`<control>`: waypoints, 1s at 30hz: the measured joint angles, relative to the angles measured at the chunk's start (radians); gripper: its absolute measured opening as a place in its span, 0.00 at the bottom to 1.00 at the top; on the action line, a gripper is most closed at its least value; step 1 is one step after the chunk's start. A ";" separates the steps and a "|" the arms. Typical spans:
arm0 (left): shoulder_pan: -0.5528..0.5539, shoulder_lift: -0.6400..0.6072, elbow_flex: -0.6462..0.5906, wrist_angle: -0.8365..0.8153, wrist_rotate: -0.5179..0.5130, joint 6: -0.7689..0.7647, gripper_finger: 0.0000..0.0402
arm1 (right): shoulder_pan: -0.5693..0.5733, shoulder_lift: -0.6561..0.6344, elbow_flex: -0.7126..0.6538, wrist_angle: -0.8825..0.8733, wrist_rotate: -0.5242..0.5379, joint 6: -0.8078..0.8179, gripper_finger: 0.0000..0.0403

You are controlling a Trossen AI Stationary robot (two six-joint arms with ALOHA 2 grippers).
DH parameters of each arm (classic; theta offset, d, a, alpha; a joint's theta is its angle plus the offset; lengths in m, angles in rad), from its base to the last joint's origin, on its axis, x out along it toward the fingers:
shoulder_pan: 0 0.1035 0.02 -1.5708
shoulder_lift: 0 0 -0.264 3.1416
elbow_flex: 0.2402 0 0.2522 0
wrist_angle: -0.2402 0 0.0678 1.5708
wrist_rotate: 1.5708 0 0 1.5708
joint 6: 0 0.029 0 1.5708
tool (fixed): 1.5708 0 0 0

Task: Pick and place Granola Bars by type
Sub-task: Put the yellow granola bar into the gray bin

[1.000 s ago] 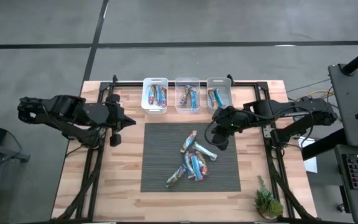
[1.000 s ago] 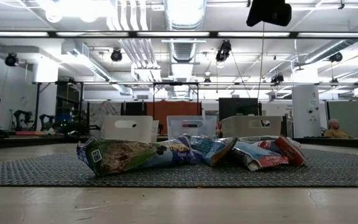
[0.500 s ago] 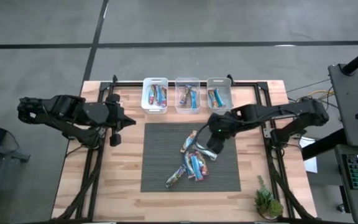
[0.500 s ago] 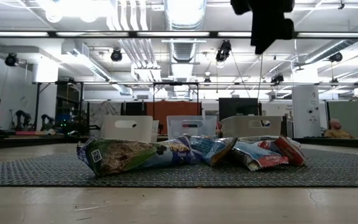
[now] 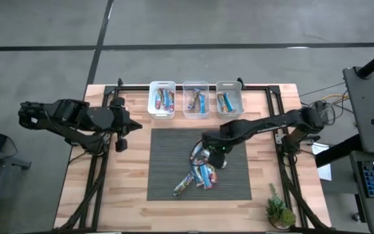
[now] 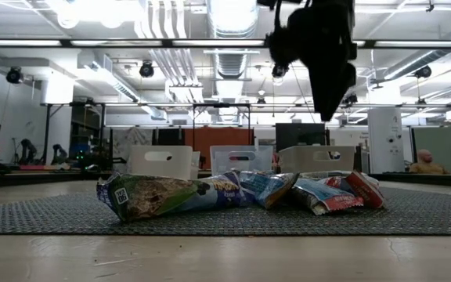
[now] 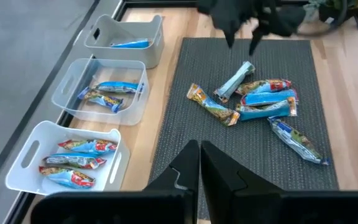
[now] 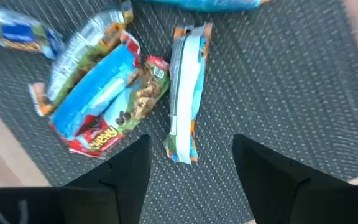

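Right gripper [image 5: 214, 155] now out over the mat [image 5: 167, 175], reached in from beside the bins a second ago, jaws swung from shut to half open on the way. Hanging above the loose bars [image 5: 200, 170], nothing held; in the right wrist view, fingers [image 8: 126, 171] spread either side of an orange-edged blue bar [image 8: 184, 93], with a red-and-blue bar [image 8: 107, 102] just beside it. In the low view, still well above the pile [image 6: 241, 192], not touching. Roughly half a dozen bars left in a heap at mid-mat, overlapping, unmoved over the last second. Three bins [image 5: 195, 99] in a row along the far edge, already part filled: red-printed bars in the left bin [image 5: 162, 99], a couple in the middle, one or two in the right bin [image 5: 228, 96]. Left gripper [image 5: 119, 133] parked off the mat at the left side, shut and empty, as before. Reads as the start of another pick: sorting well under way, heap still to clear. Next, probably a straight descent onto the orange-edged bar, closing across its narrow width. Risk: neighbour lying so close that a finger lands on it or drags it along; slick foil likely to slip if pinched near an end.
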 joint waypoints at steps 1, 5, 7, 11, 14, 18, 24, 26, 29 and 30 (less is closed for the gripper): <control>0.000 0.000 0.000 0.000 -0.005 0.000 0.00 | 0.000 0.018 0.000 0.003 -0.007 -0.007 0.54; 0.000 0.000 0.000 0.000 -0.014 0.000 0.00 | 0.000 0.074 0.000 0.037 -0.056 -0.034 0.53; 0.000 0.000 0.000 0.000 -0.015 -0.001 0.00 | 0.000 0.097 0.000 0.060 -0.077 -0.049 0.53; 0.000 0.000 0.000 0.000 -0.016 -0.004 0.00 | 0.000 0.139 0.000 0.077 -0.087 -0.068 0.53; 0.000 0.000 0.000 0.000 -0.016 -0.004 0.00 | -0.001 0.158 -0.003 0.081 -0.087 -0.077 0.53; 0.000 0.000 0.000 0.000 -0.016 -0.008 0.00 | -0.001 0.189 -0.006 0.087 -0.087 -0.078 0.53; 0.000 0.002 0.000 0.000 -0.016 -0.012 0.00 | -0.003 0.260 -0.008 0.093 -0.085 -0.078 0.53; 0.000 0.002 0.000 0.000 -0.016 -0.016 0.00 | -0.003 0.277 -0.007 0.093 -0.085 -0.076 0.53; 0.000 0.002 0.000 0.000 -0.016 -0.018 0.00 | -0.003 0.294 -0.007 0.094 -0.085 -0.074 0.53; 0.000 0.002 0.000 0.000 -0.016 -0.019 0.00 | -0.003 0.298 -0.007 0.095 -0.085 -0.074 0.53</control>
